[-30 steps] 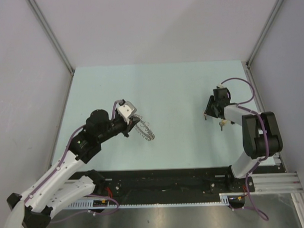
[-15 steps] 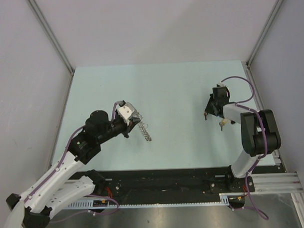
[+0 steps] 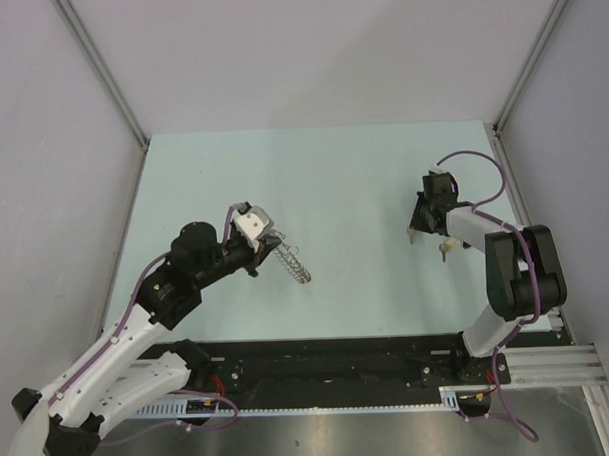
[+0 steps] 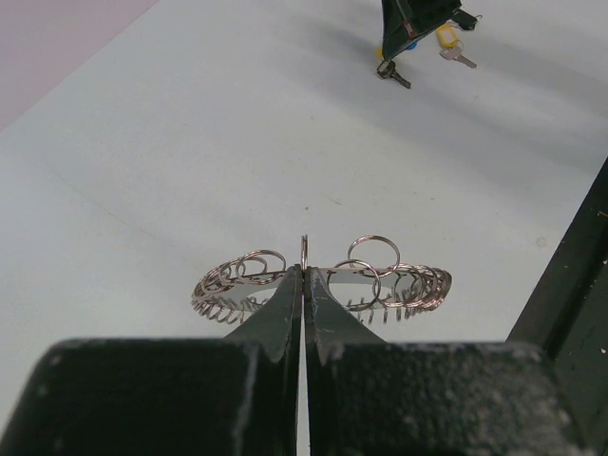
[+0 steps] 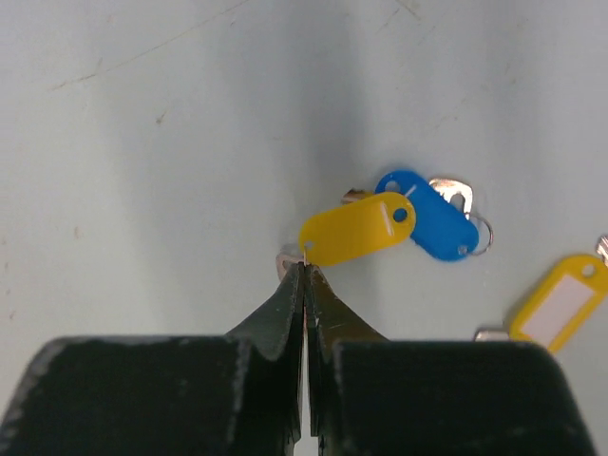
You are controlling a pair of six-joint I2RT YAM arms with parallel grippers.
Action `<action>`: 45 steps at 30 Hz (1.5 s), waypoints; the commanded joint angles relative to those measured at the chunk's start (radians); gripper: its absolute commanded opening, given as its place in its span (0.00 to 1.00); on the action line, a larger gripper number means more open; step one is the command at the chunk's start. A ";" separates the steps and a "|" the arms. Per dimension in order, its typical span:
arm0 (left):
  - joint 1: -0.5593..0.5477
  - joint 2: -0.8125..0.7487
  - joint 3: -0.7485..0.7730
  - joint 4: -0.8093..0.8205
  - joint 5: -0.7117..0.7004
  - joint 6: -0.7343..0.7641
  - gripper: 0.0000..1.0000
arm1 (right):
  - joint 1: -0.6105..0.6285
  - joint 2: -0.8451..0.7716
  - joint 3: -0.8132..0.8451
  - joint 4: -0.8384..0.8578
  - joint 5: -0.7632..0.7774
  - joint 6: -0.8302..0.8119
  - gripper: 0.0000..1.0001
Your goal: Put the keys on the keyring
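Note:
My left gripper (image 3: 269, 243) is shut on the keyring (image 3: 295, 264), a silvery coil of small loops, and holds it well above the table. The left wrist view shows the keyring (image 4: 380, 275) spread across the shut fingertips (image 4: 285, 299). At the right, my right gripper (image 3: 416, 230) is down at the table, shut on the thin ring at the end of a yellow-tagged key (image 5: 356, 228). A blue-tagged key (image 5: 432, 223) lies partly under that yellow tag. Another yellow-tagged key (image 5: 560, 299) lies to the right. In the top view the keys (image 3: 445, 248) are tiny specks beside the gripper.
The pale blue table (image 3: 333, 177) is bounded by grey walls at the left, back and right. A black rail (image 3: 329, 367) runs along the near edge by the arm bases. In the left wrist view the right gripper (image 4: 418, 14) and a dark key (image 4: 394, 74) show far off.
The right gripper has closed onto the yellow-tagged key's ring. The left gripper has turned a little, swinging the keyring, and its grip has not changed.

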 commanded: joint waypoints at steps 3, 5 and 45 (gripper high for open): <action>-0.006 -0.028 -0.003 0.059 -0.008 0.019 0.00 | 0.030 -0.219 0.071 -0.263 -0.026 -0.163 0.00; -0.007 -0.031 -0.003 0.061 -0.010 0.019 0.00 | 0.032 -0.273 0.079 -0.336 -0.052 -0.206 0.00; -0.006 -0.036 -0.021 0.067 -0.111 0.031 0.00 | 0.656 0.313 0.602 -0.730 -0.086 -0.501 0.00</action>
